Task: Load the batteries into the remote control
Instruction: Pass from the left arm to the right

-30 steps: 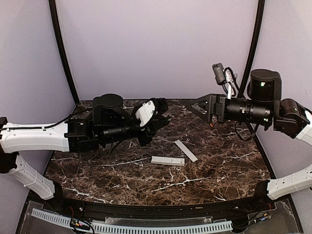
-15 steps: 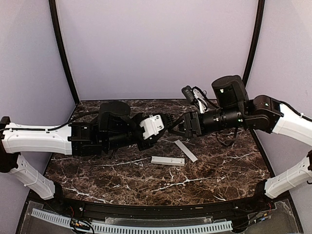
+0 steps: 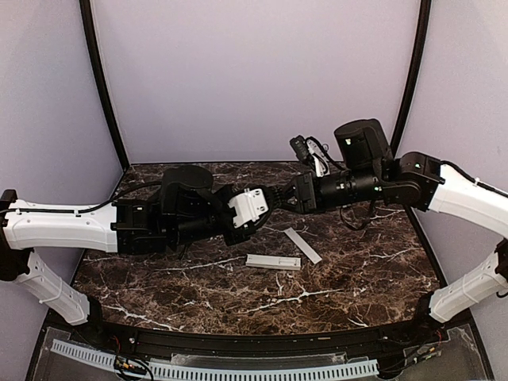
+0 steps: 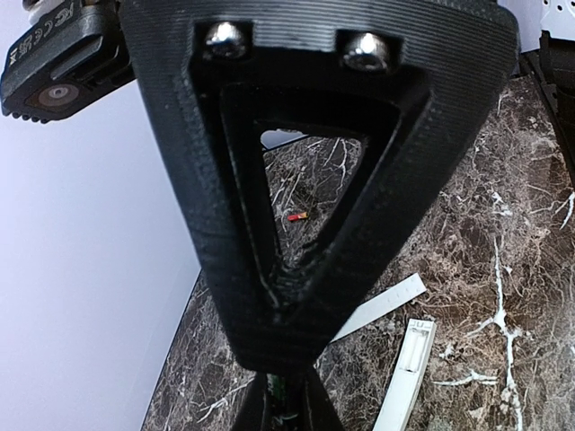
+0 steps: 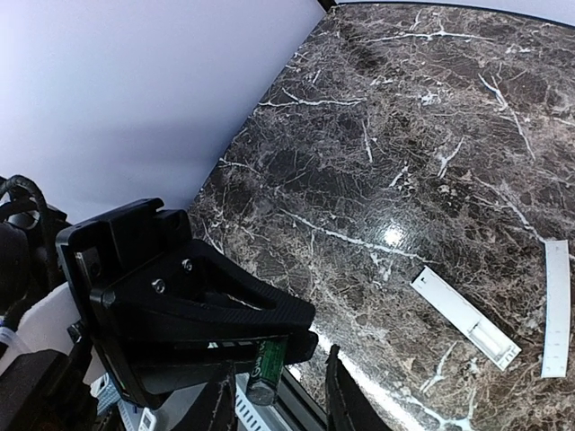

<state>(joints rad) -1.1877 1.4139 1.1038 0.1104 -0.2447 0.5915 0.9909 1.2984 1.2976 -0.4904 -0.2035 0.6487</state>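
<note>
Handover above the marble desk (image 3: pixel 159 278): the left pincer (image 3: pixel 271 198) is clamped on a green-wrapped battery (image 5: pixel 267 361), whose end pokes out from under its black fingers. The right pincer (image 5: pixel 279 370) faces it tip to tip in mid-air. Seen from the right wrist, that pincer's two fingers (image 5: pixel 220 400) stand parted on either side of the cell. A sliver of gap shows on each side, so it brackets the battery without visibly touching it.

The remote control (image 3: pixel 273 261) lies flat on the desk below the two pincers, toward the arms' bases and well apart from both. Its narrow recess faces up and looks bare in both wrist views. The flat cover strip (image 3: pixel 302 245) is off the remote and lies at an angle just beside it, on the right pincer's side. A second, red battery (image 4: pixel 297 216) lies on the desk well beyond the right pincer. It is glimpsed from the left wrist through the triangular opening in that pincer's finger, and the overhead view does not show it clearly.

By the look of things the job is in its early half. The compartment is uncovered and one cell is off the desk, but neither cell appears to be seated. What seems to remain is settling which pincer carries the raised battery, bringing it down to the recess and pressing it home. The red one would then need fetching and loading the same way.
</note>
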